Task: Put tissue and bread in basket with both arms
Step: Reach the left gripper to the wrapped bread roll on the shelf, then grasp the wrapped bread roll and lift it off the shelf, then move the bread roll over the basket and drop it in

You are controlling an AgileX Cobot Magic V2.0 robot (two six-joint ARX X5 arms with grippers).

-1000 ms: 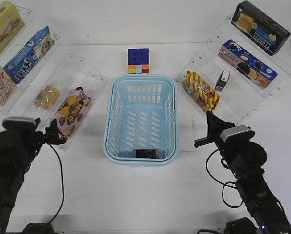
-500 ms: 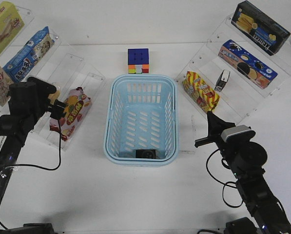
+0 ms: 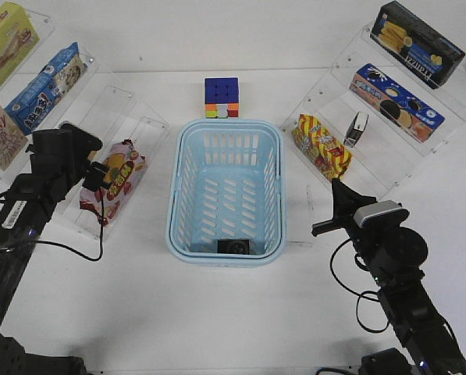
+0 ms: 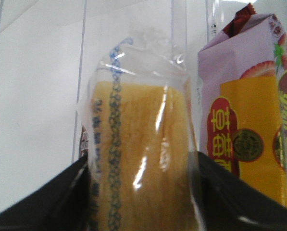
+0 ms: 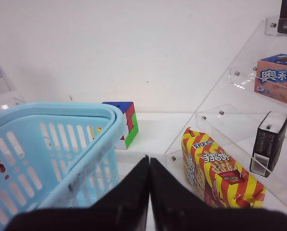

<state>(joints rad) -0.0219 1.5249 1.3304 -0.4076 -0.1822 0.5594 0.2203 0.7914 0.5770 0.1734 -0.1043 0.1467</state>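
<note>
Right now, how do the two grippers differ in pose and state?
The left gripper is up at the shelf with its fingers closed on the wrapped bread; the right gripper is shut on nothing, by the basket and short of the tissue. Both have black fingers.

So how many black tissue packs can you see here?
2. One tissue pack stands on the clear shelf to the robot's right; the other lies at the near end of the blue basket. More may be hidden.

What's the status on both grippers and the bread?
Left gripper closed, gripping bread on the shelf. Right gripper shut, empty, beside basket. Snack bag crowds the bread.
</note>
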